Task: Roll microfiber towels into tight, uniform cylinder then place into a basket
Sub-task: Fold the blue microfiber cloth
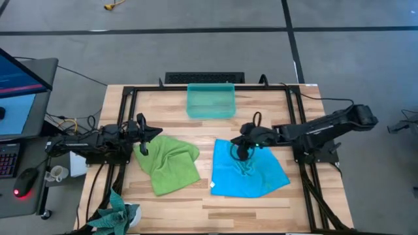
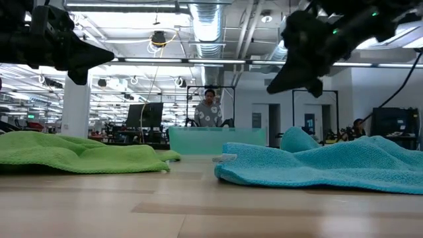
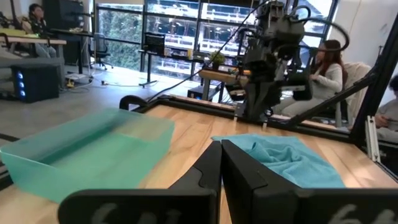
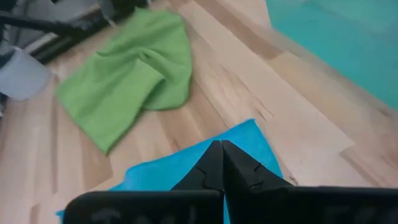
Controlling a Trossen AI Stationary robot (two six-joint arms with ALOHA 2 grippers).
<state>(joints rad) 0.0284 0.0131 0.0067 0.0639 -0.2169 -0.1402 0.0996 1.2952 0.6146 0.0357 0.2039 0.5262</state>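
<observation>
Two towels lie loose and unrolled on the table (image 1: 261, 111): at left, the left gripper (image 1: 145, 132) hangs with its fingers pressed together over the far edge of the rumpled lime green towel (image 1: 168, 164), holding nothing; the basket (image 1: 210, 101) stands behind, between both cloths; at right, the right gripper (image 1: 243, 149) hovers above the top of the sky blue towel (image 1: 248, 173), fingers closed and empty
</observation>
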